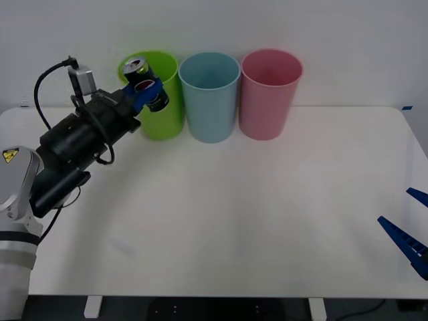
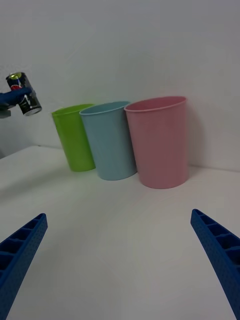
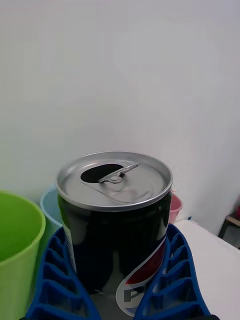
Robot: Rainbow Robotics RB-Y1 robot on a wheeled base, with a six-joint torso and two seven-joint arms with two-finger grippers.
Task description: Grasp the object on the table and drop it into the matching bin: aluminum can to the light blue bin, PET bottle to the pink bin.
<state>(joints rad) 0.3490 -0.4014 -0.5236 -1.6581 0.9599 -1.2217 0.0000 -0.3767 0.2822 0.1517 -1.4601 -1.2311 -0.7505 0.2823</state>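
My right gripper (image 1: 408, 231) waits spread above the table's (image 1: 267, 214) near right edge. My left gripper (image 1: 148, 95) pinches the can (image 1: 146, 83), tilted, aloft beside the green bin (image 1: 160, 114). The blue bin (image 1: 210, 97) stands just to its right, so I judge I must carry rightward.

I count three bins on my desk (image 1: 267, 221): one lime green bin (image 1: 164, 110), one light blue bin (image 1: 210, 100), one pink bin (image 1: 267, 97). One aluminum can (image 1: 147, 83), just the one, top opened. Two tools of mine: my left tool (image 1: 148, 92) clamped around that can, my right tool (image 1: 409, 231) with fingers spread wide. One desk.
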